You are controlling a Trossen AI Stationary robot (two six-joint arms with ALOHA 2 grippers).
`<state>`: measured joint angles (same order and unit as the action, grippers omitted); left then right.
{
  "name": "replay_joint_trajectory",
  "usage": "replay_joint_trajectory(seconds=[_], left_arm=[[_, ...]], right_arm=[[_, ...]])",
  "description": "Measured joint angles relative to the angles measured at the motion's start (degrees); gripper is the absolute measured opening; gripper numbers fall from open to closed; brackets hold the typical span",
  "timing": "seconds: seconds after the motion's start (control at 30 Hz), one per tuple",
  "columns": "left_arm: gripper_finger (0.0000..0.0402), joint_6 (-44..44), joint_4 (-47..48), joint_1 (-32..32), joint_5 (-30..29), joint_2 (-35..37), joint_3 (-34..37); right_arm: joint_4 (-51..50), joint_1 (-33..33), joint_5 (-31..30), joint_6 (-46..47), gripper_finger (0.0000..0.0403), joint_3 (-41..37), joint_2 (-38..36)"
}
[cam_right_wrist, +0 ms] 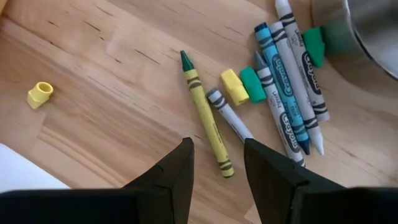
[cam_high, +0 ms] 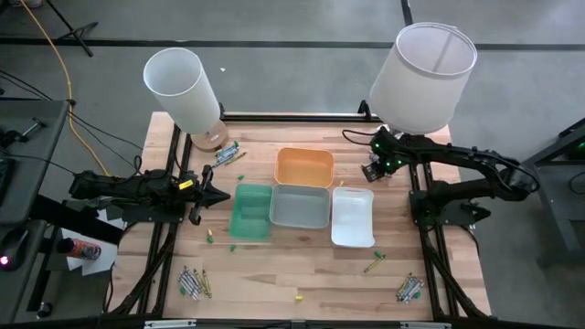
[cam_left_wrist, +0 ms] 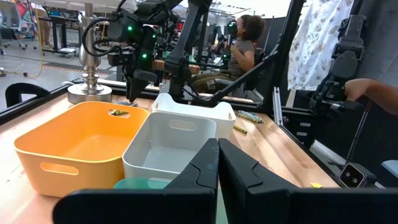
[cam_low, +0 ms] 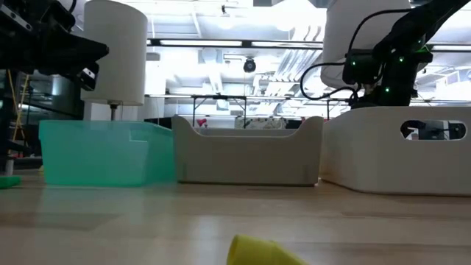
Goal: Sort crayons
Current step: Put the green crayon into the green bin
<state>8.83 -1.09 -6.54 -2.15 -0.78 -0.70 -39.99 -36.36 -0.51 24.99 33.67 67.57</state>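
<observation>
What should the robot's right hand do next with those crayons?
Probably drop straight down and pinch. The right gripper is open and empty, hovering over the table, with a yellow-wrapped crayon and a grey-white crayon just ahead of its fingertips.

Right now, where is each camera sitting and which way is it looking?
High view: above the table, looking down; both arms, left pincer by the green tray.
Low view: at tabletop height, looking across at the green tray, grey tray and white tray.
Left wrist view: behind the shut left pincer, facing the trays.
Right wrist view: over the right pincer, looking down at crayons.
All but the right wrist view share the grey tray.
</observation>
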Motion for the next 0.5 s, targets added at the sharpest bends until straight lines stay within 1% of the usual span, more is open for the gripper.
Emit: replay_joint_trajectory(seconds=[0.37,0.5], left_arm=[[0.0,-0.01,-0.01,0.01,0.0,0.01,0.02],[0.0,-0.01,0.0,0.01,0.01,0.01,-0.01]], right_arm=[[-0.06,0.09,-0.68,1.06,0.0135,-0.06,0.0],[-0.06,1.49,-0.71,1.61,0.0135,-0.09,1.46]])
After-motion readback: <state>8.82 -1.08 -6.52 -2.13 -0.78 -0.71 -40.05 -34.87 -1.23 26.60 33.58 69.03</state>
